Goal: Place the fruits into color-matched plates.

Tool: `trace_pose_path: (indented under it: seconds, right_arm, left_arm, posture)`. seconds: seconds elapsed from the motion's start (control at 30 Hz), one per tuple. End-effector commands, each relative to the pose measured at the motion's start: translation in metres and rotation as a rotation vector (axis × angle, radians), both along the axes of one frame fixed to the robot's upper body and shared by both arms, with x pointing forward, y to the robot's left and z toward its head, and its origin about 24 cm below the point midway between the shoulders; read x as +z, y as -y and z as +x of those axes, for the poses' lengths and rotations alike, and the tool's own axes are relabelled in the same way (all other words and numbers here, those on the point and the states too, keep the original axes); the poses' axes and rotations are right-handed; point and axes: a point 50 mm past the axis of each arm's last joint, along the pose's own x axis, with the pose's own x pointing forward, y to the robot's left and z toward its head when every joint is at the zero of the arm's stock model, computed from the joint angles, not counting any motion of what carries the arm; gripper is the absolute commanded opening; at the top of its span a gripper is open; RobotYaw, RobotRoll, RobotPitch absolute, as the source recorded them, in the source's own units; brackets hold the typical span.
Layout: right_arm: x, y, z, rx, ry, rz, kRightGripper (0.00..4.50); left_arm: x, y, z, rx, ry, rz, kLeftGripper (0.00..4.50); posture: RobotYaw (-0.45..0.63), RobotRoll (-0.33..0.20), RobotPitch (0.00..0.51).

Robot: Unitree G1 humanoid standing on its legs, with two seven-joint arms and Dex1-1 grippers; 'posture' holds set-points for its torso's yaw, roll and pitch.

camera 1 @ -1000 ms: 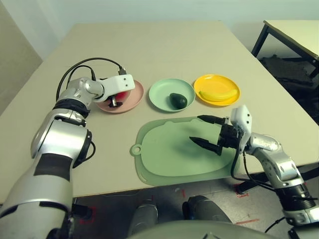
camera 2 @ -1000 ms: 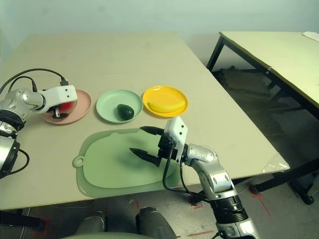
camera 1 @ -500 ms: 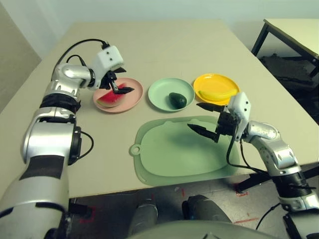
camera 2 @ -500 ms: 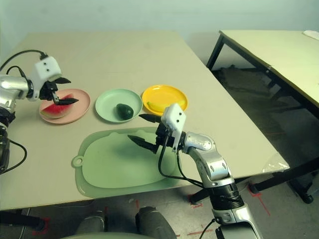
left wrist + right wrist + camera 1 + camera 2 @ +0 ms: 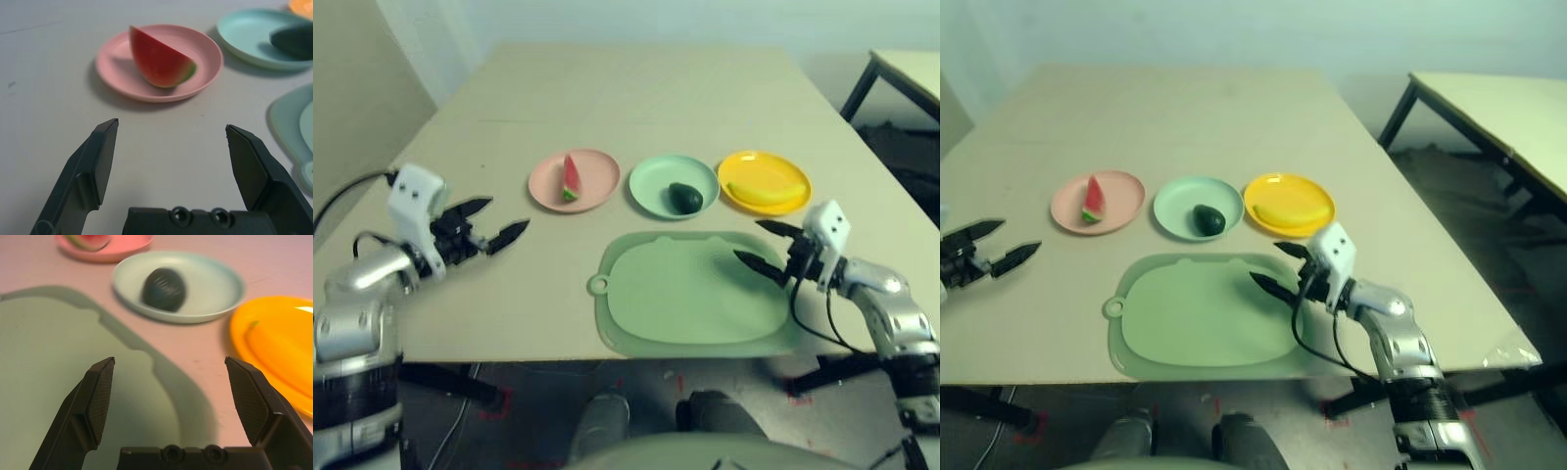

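Three plates stand in a row across the table. The pink plate (image 5: 574,181) holds the red watermelon wedge (image 5: 571,178). In the mint green plate (image 5: 674,185) lies the dark avocado (image 5: 684,197), and the yellow plate (image 5: 764,182) carries the banana (image 5: 766,194). My left gripper (image 5: 499,221) hangs open over bare table, well to the left of the pink plate, with nothing between its fingers. My right gripper (image 5: 762,247) is open and empty above the right edge of the green mat (image 5: 690,294), just in front of the yellow plate.
The pale green mat with a ring tab (image 5: 598,286) lies near the table's front edge. A second table (image 5: 1489,108) stands to the right, across a gap of floor.
My left gripper has let go of the watermelon, which now rests in the pink plate, and has drawn back left and toward me. The right gripper has pulled slightly back. The camera view has shifted.
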Motion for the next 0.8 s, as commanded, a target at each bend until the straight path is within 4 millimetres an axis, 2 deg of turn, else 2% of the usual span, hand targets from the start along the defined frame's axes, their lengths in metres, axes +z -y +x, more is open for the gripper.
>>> trace_pose_path:
  seconds: [0.03,0.17,0.37,0.47,0.6,0.8]
  right_arm:
    - [-0.005,0.03,-0.007,-0.165,0.01,0.06,4.5]
    - [-0.011,0.055,-0.012,-0.304,0.011,0.084,4.5]
    - [-0.029,0.085,-0.018,-0.469,-0.025,0.072,4.5]
    - [-0.036,0.09,-0.016,-0.516,-0.026,0.062,4.5]
    - [-0.04,0.094,-0.012,-0.563,-0.003,0.035,4.5]
    - [-0.032,0.106,-0.001,-0.611,0.028,0.012,4.5]
  left_arm:
    - [-0.01,0.004,-0.007,0.06,0.037,-0.043,4.46]
    - [-0.028,0.008,-0.01,0.108,0.036,-0.088,4.46]
    - [-0.054,0.001,-0.011,0.193,0.03,-0.109,4.46]
    - [-0.064,-0.006,-0.008,0.271,0.053,-0.181,4.46]
    - [-0.074,-0.016,-0.004,0.31,0.047,-0.157,4.46]
    - [-0.07,-0.02,-0.003,0.279,0.052,-0.105,4.46]
  posture:
    - [0.09,0.0,0.066]
    - [0.08,0.0,0.07]
    - [0.06,0.0,0.07]
    - [0.06,0.0,0.066]
    - [0.04,0.0,0.058]
    - [0.05,0.0,0.063]
